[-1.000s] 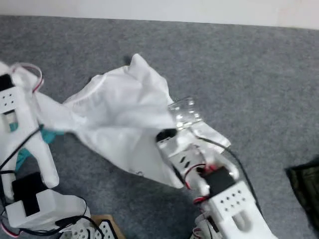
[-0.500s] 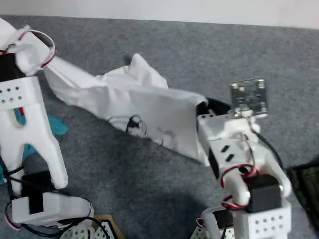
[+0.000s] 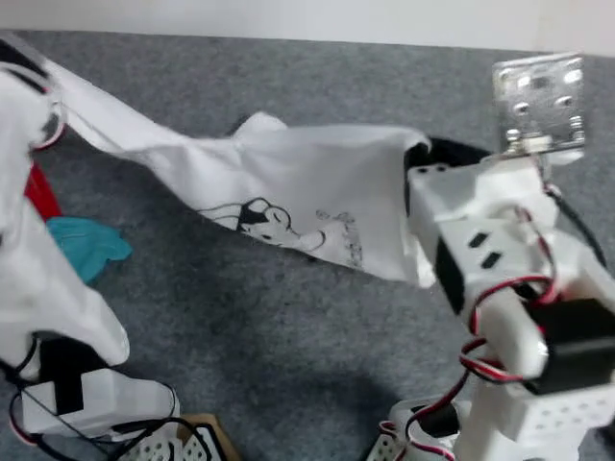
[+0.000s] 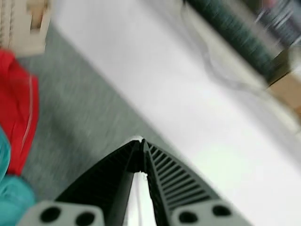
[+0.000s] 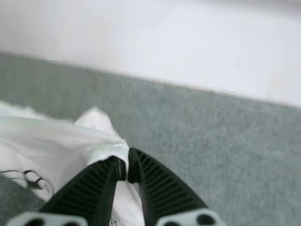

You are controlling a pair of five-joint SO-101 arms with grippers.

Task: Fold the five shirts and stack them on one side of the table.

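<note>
A white shirt (image 3: 288, 192) with a black print hangs stretched above the grey table (image 3: 240, 327), between the two arms. My left gripper (image 4: 141, 145) is shut on one end of it, at the far left of the high view. At the right, my right gripper (image 5: 124, 164) is shut on the other end, and the cloth (image 5: 51, 141) trails away from its fingers. The right arm (image 3: 500, 259) stands tall at the right of the high view. A red shirt (image 3: 38, 192) and a teal shirt (image 3: 85, 245) lie bunched beside the left arm (image 3: 38, 288).
The red shirt (image 4: 16, 113) and teal shirt (image 4: 9, 197) lie on the table below the left gripper. A light wooden piece (image 3: 207, 432) sits at the front edge by the arm bases. A white wall (image 3: 288, 14) runs along the back of the table.
Both arms have risen and moved apart, lifting the white shirt off the table and pulling it from a crumpled heap into a taut span. Its black print now shows.
</note>
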